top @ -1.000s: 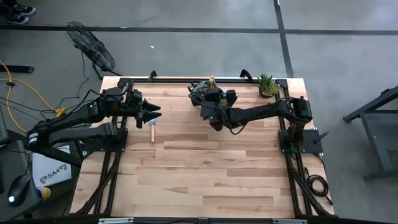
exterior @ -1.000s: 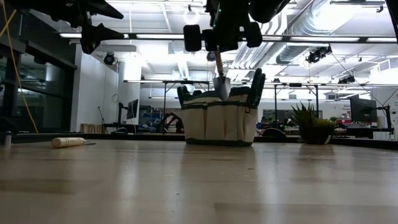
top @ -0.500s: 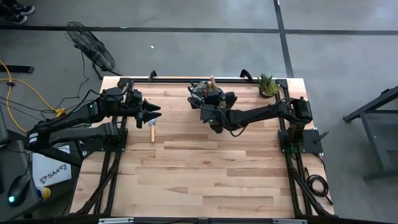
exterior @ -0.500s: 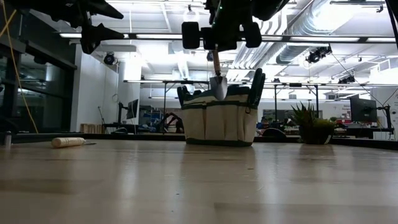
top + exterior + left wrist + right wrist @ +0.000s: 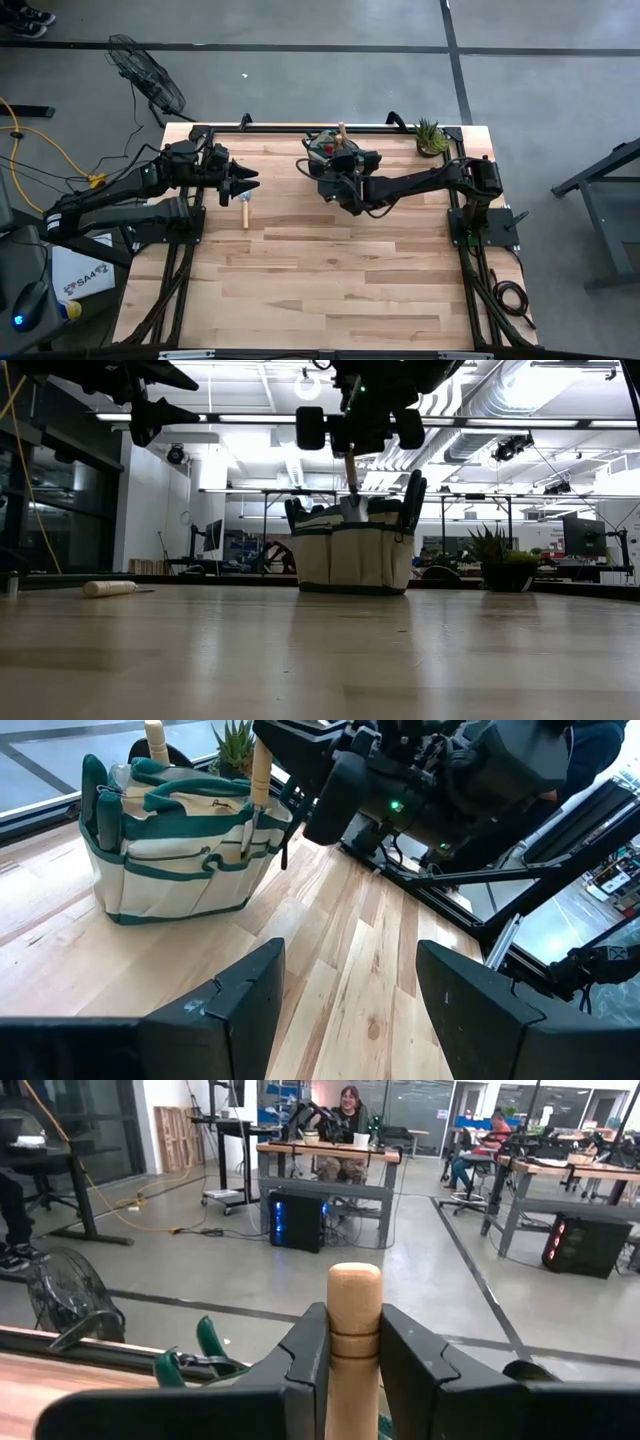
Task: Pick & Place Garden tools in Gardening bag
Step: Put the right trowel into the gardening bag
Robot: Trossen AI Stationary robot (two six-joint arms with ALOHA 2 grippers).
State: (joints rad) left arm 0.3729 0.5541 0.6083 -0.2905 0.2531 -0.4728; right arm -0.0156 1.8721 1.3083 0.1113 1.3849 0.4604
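Note:
The beige gardening bag [image 5: 352, 558] with green trim stands at the far middle of the table [image 5: 330, 152]; it also shows in the left wrist view [image 5: 175, 855]. My right gripper [image 5: 338, 162] is above it, shut on a wooden-handled trowel [image 5: 350, 485] whose silver blade dips into a pocket on the bag's near side. Green pruner handles [image 5: 411, 498] and another wooden handle [image 5: 155, 738] stick up out of the bag. A wooden-handled tool [image 5: 245, 211] lies flat on the table at the left. My left gripper [image 5: 350, 1010] is open and empty, raised just beyond that tool [image 5: 245, 178]. My right gripper pinches the trowel's wooden handle [image 5: 354, 1342] between its two fingers [image 5: 306, 1352], a little below the handle's free end. The fingers come from the side. The trowel hangs blade down, slightly tilted and clear of the table, with its blade [image 5: 352, 510] at the pocket's rim.
A small potted green plant [image 5: 431, 136] stands at the far right corner, right of the bag. Bare wooden table lies on the near side [image 5: 330, 280]. Black frame rails [image 5: 300, 127] run along the table's edges. People sit at desks in the room beyond [image 5: 350, 1105].
My right gripper has moved slightly down over the bag, carrying the trowel. The trowel's blade, which hung in front of the bag's upper part, now dips into a pocket on the bag's near side.

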